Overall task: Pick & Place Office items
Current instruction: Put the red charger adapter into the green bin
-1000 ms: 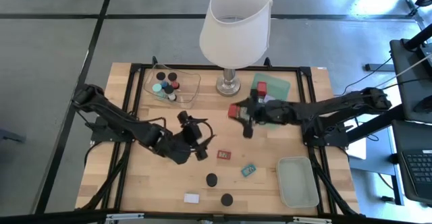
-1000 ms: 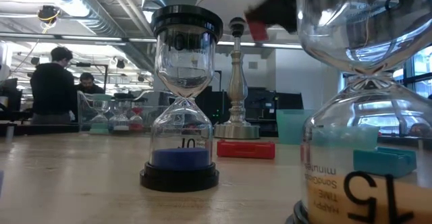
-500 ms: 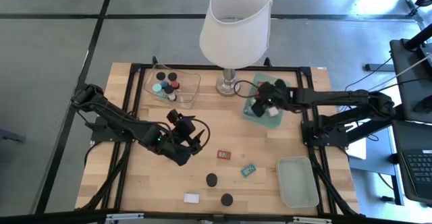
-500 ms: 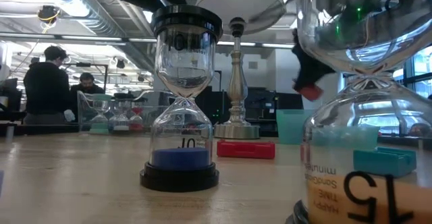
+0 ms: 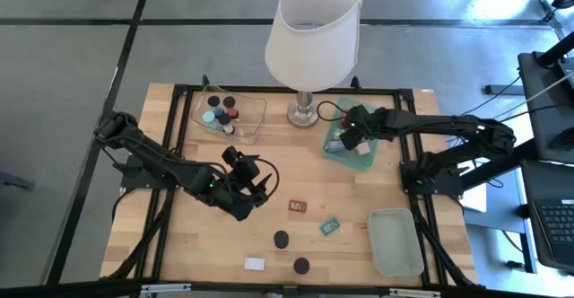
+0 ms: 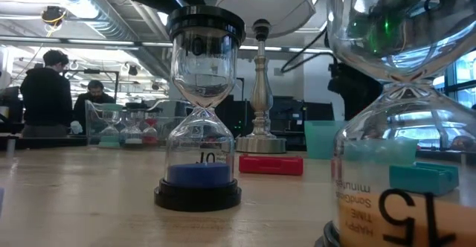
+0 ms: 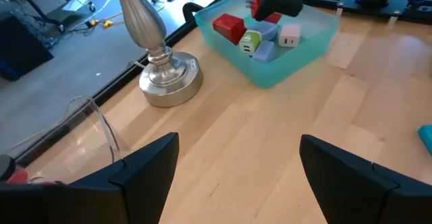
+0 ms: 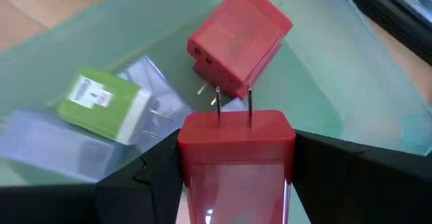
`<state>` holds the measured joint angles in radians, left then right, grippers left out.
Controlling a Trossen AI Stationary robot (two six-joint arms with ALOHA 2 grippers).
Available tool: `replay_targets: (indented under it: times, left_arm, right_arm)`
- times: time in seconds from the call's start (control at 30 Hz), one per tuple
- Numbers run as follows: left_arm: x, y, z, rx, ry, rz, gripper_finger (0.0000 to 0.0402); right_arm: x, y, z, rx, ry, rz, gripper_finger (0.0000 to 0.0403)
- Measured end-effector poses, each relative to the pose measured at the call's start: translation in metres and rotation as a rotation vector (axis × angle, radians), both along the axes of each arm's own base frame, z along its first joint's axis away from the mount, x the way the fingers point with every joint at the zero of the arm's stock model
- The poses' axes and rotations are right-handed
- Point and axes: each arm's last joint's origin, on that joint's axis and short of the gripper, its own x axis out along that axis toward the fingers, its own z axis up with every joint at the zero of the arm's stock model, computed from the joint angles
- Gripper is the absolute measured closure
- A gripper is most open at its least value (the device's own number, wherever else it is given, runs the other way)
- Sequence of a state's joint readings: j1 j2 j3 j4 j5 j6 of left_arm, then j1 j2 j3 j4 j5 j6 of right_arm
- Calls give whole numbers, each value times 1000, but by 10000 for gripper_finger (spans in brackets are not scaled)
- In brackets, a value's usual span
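Above the teal tray (image 5: 366,154) near the lamp base (image 5: 303,112), right gripper (image 5: 348,136) clamped on a red plug block (image 8: 236,158), prongs pointing down toward the tray's contents. Inside that tray, a second red plug block (image 8: 237,39), a green-and-white block (image 8: 102,107), lavender blocks (image 7: 265,40) and a pink-white block (image 7: 289,35), packed close together.

Over the middle-left of the wooden table (image 5: 179,244), left gripper (image 5: 254,186) with fingers spread wide and holding nothing, aimed toward the lamp and the teal tray.

At the back left, clear tray (image 5: 249,118) with several round-capped sand timers (image 5: 221,113) inside, black, teal and red tops showing.

Loose on the table in front: flat red tag (image 5: 297,206), teal piece (image 5: 330,227) just to its right, two standing sand timers with black round tops (image 5: 282,240), and a small white block (image 5: 255,263) near the front edge. Pale green tray (image 5: 395,242) at the front right corner.

White lamp shade (image 5: 314,29) over the back middle of the table. Beyond the table in the low view, two people (image 6: 46,91) in the room.
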<state>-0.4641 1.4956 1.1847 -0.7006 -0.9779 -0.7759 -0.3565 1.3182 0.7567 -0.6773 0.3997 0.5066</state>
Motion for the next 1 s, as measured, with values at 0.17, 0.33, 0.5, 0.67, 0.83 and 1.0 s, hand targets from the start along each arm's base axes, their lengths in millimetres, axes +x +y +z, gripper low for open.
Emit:
replay_targets:
  times: [0.17,0.33,0.5,0.67,0.83,1.0]
  left_arm:
    - [0,0,0,-8,5,-6,96]
    - [0,0,0,-8,5,-6,96]
    - [0,0,0,-6,6,-7,96]
    - [0,0,0,-5,7,-7,96]
    - [0,0,-1,-2,13,-7,96]
    - [0,0,-1,-2,14,-7,96]
  right_arm:
    - [5,-4,-14,19,63,3,190]
    - [7,-5,-22,33,102,9,175]
    - [8,-7,-23,-25,136,17,163]
    - [8,-8,-22,-72,150,0,159]
    - [9,-9,-22,-80,138,-2,158]
    - [9,-8,-22,-61,140,25,157]
